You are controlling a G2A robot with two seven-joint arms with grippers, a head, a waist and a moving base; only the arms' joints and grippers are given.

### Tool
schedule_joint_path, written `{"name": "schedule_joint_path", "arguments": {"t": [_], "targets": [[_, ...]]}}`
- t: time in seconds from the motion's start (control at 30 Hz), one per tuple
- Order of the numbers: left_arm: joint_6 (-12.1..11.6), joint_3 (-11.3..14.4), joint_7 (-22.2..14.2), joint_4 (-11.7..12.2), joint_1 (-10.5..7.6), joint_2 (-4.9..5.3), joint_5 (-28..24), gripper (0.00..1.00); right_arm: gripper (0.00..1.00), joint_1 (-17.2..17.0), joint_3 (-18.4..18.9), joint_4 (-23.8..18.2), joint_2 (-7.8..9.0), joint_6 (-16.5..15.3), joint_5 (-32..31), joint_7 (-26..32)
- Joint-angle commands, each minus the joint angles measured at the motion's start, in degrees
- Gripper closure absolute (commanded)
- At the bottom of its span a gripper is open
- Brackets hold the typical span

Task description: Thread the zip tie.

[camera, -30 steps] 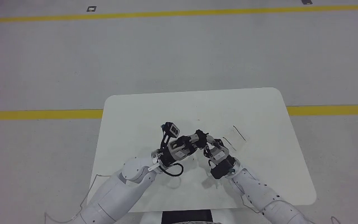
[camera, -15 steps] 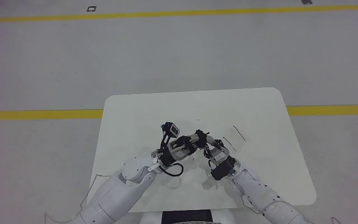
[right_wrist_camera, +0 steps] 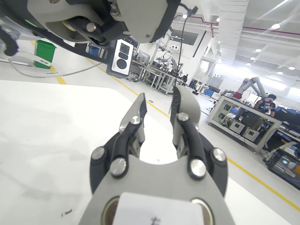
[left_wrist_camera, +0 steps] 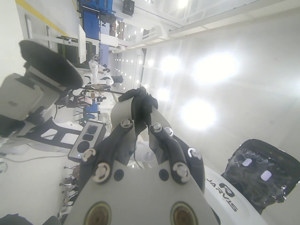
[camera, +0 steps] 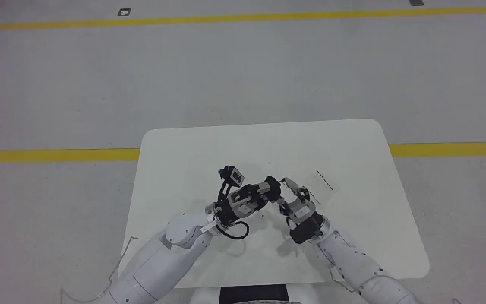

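My left gripper (camera: 267,188) is raised over the middle of the white table (camera: 190,152), shut on a thin black zip tie. In the left wrist view its fingers (left_wrist_camera: 127,127) point at the ceiling and pinch the black tie (left_wrist_camera: 140,105). In the right wrist view the zip tie (right_wrist_camera: 182,36) sticks out of the left gripper (right_wrist_camera: 174,3) as a curved strap with a small head at its end. My right gripper (camera: 293,191) sits just right of the left one. It is open, and nothing lies between its ribbed fingers (right_wrist_camera: 181,104).
A loose black zip tie (camera: 326,181) lies on the table to the right of both grippers. A small dark scrap (right_wrist_camera: 66,212) lies on the tabletop near the right gripper. Bare tabletop spreads toward the far and left edges.
My right gripper has shifted slightly to the right, away from the left gripper. The left arm has kept still with the zip tie in it.
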Motion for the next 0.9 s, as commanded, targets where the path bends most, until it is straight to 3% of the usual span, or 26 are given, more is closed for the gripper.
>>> {"name": "schedule_joint_path", "arguments": {"t": [0.0,0.43,0.87], "targets": [[0.0,0.0,0.0,0.0,0.00,0.00,0.0,1.00,0.00,-0.5,0.9,-0.4,0.22,0.3,0.0,-0.1],[0.0,0.0,0.0,0.0,0.00,0.00,0.0,1.00,0.00,-5.3,11.2,-4.4,2.78,0.6,0.8,0.0],[0.0,0.0,0.0,0.0,0.00,0.00,0.0,1.00,0.00,-8.6,19.0,-6.1,3.61,-10.0,8.1,-2.3]]}}
